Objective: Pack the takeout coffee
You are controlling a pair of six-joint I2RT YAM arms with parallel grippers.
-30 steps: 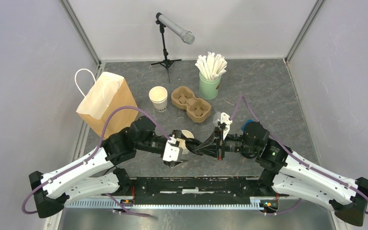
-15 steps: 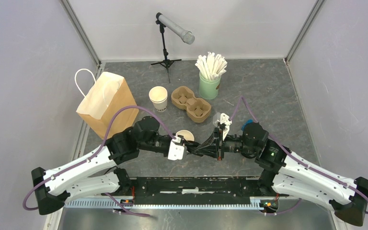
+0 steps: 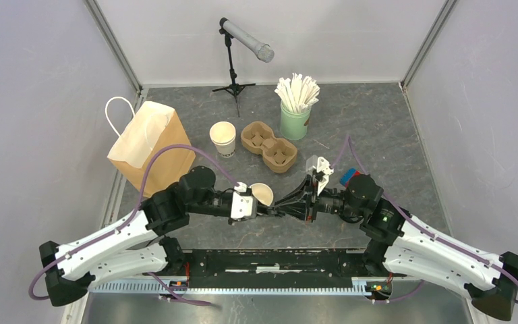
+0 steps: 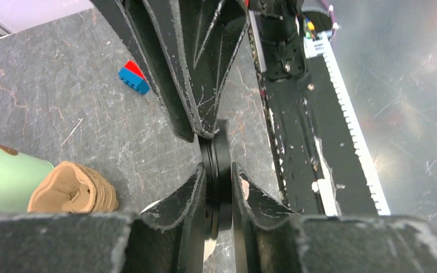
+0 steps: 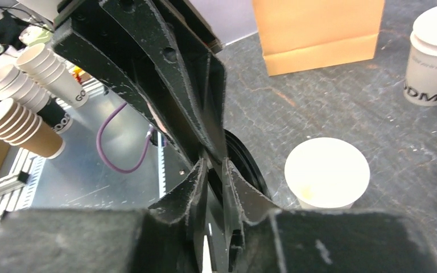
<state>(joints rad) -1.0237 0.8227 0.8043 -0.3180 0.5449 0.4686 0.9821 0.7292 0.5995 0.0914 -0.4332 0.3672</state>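
Top external view gives the layout. On the grey table (image 3: 378, 128) the brown paper bag (image 3: 150, 143) stands at the far left, I think ready to receive the drink. The cardboard cup carrier (image 3: 270, 146) lies behind the middle. The takeout coffee is not complete: its white cup (image 3: 263, 194) stands without cover on the table, just beside the place where my two arms meet. Its black lid (image 4: 219, 149) is held upright on edge between them. My left jaws are closed on one side of the lid. My right jaws sit narrow at the opposite edge, but I cannot tell if they press it. I judge this a handover, for a better hold before capping.
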